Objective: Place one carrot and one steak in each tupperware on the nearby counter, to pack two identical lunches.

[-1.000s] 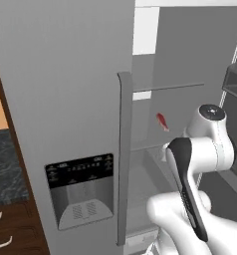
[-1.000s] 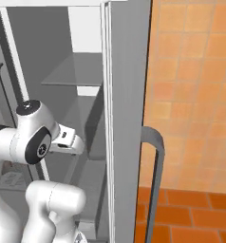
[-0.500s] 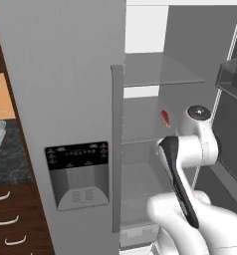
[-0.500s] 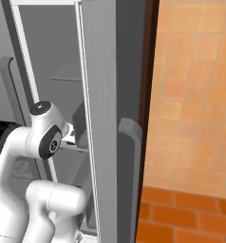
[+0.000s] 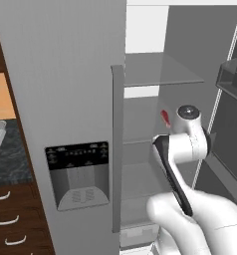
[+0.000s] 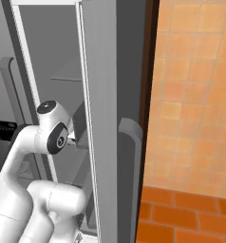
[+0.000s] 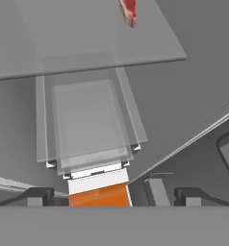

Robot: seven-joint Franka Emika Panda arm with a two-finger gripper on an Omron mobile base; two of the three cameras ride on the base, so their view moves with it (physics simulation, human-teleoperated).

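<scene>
Hand view: hand [image 7: 109,197] open, empty.

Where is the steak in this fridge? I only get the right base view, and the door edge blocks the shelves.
Observer: In the left base view a steak lies on a glass shelf, just left of the arm's wrist.
Operator: Is the gripper on it?
Observer: No. In the hand view the gripper is open and empty, and the steak sits far ahead of it.
Operator: Anything packed?
Observer: At the left base view's left edge a tupperware on the counter holds something red, cut off by the frame.
</scene>
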